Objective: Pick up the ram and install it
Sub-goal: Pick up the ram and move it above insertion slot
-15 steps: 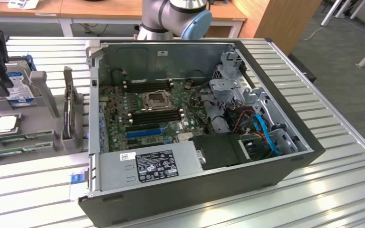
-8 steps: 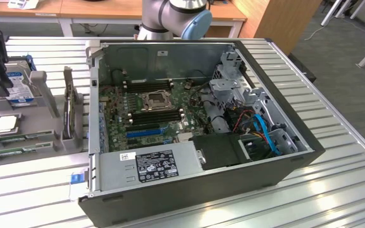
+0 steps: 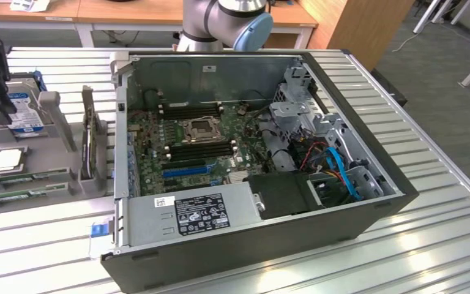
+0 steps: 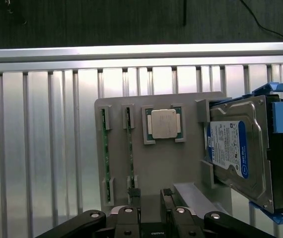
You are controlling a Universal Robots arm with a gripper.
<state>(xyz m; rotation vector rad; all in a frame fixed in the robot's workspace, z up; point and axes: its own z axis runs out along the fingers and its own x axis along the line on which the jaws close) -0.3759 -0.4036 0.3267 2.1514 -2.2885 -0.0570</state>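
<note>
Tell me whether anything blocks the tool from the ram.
Nothing visible does. The open tool hangs over the tray, near one end of the closer ram. The CPU and the hard drive sit to the side, not between them.

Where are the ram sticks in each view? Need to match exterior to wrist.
Exterior view: the ram sticks lie at the exterior view's left, in the grey holder, just in front of the processor chip.
Wrist view: the ram sticks sit side by side in the grey holder, on the processor chip's side away from the hard drive.
Shared landmark: the processor chip.
</note>
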